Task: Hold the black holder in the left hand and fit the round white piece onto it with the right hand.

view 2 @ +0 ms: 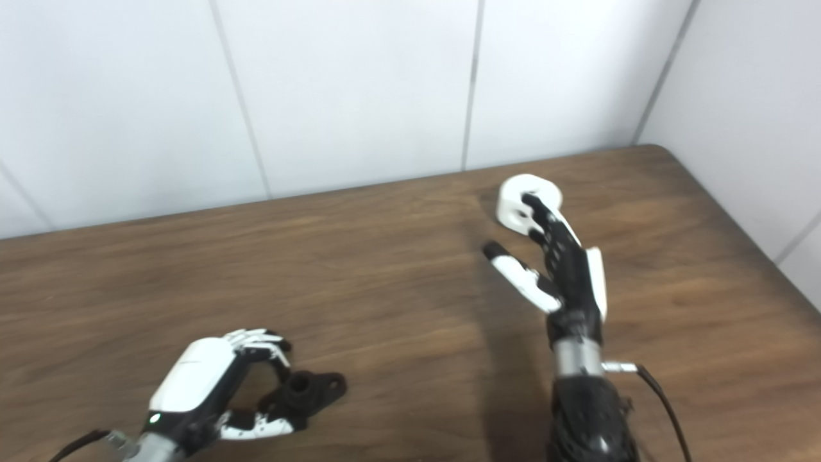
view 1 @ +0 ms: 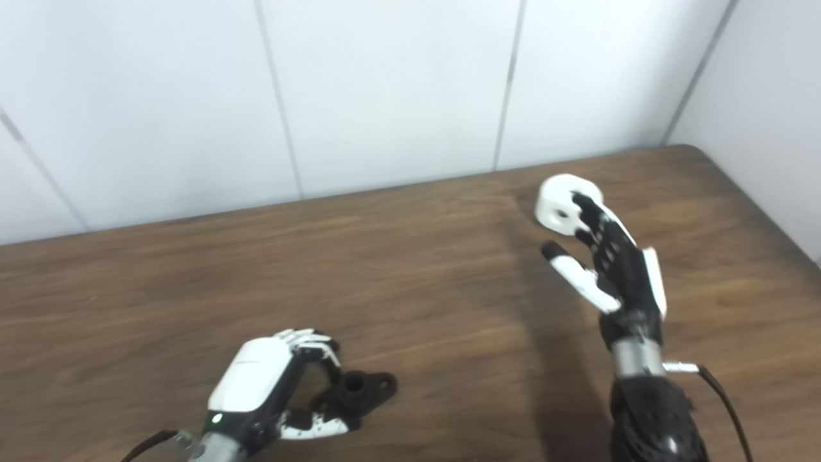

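Reaching across the desk (view 1: 410, 282), I have both arms out over the brown wood, and what matters for the next move is how far apart their two loads lie. My right hand (view 1: 609, 269) is stretched well out toward the far right of the desk; my left hand (view 1: 276, 378) sits close in at the near left. The whole middle of the desk lies between them.

The round white piece (view 1: 559, 202) is just beyond my right fingers (view 1: 593, 218), at their very tips. They overlap its near side, and my thumb stands apart below and to the left of it, so the hand looks spread rather than clenched. I cannot tell whether the tips are touching the piece or only hanging in front of it; I judge it is not yet grasped. Its hole faces roughly back toward me and to the left.

The black holder (view 1: 359, 391) lies at my left fingers, its long axis running away to the right of them, with a round socket near the grip and a small lobe at the far end. My left fingers curl over it from above and the thumb comes in underneath, so I judge they are grasping it at the near end.

So the white piece belongs to the right hand alone, and once taken it must travel down and left to the holder's socket.
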`<state>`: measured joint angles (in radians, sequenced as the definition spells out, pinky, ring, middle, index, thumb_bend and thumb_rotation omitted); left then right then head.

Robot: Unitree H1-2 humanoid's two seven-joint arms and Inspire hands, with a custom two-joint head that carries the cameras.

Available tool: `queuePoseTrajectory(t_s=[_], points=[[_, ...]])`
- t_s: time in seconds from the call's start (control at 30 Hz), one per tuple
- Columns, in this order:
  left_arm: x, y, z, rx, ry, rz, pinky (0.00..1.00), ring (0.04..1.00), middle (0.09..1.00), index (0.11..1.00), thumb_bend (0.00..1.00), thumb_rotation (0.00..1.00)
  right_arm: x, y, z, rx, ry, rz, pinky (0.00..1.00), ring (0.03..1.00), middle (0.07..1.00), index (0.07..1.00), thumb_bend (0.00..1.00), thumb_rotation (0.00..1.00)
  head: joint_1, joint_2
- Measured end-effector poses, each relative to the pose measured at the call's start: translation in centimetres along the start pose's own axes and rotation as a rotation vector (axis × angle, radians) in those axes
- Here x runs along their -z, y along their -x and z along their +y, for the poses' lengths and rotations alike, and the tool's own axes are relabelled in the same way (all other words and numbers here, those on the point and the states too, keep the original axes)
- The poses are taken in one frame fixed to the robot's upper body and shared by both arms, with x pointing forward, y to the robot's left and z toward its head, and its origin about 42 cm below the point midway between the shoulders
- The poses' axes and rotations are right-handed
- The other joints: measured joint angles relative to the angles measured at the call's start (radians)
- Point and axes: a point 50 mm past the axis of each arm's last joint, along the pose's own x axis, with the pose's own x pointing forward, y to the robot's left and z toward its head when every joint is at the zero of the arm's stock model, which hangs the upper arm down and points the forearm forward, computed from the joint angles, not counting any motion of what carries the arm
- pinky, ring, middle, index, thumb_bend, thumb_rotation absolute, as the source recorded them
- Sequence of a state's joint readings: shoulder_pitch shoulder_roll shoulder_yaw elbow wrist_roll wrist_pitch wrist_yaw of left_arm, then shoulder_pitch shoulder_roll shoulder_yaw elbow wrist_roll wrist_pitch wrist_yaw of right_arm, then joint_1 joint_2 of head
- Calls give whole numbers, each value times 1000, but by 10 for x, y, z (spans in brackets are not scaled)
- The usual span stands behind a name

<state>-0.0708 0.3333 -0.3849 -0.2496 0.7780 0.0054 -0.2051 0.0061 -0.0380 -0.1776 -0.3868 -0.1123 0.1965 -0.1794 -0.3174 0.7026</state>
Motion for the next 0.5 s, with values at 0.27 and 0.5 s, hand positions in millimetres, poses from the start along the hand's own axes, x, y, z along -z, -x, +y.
queuePoseTrajectory(t_s=[0.27, 0.5], points=[[3, 2, 1, -2, 1, -14, 846, 805, 732, 482, 522, 48, -17, -33, -22, 65, 112, -31, 715, 828, 844, 736, 814, 374, -40, -3], [6, 4, 2, -5, 11, -24, 841, 800, 734, 483, 522, 48, -25, -62, -38, 92, 299, -54, 968, 931, 876, 717, 874, 373, -45, -3]])
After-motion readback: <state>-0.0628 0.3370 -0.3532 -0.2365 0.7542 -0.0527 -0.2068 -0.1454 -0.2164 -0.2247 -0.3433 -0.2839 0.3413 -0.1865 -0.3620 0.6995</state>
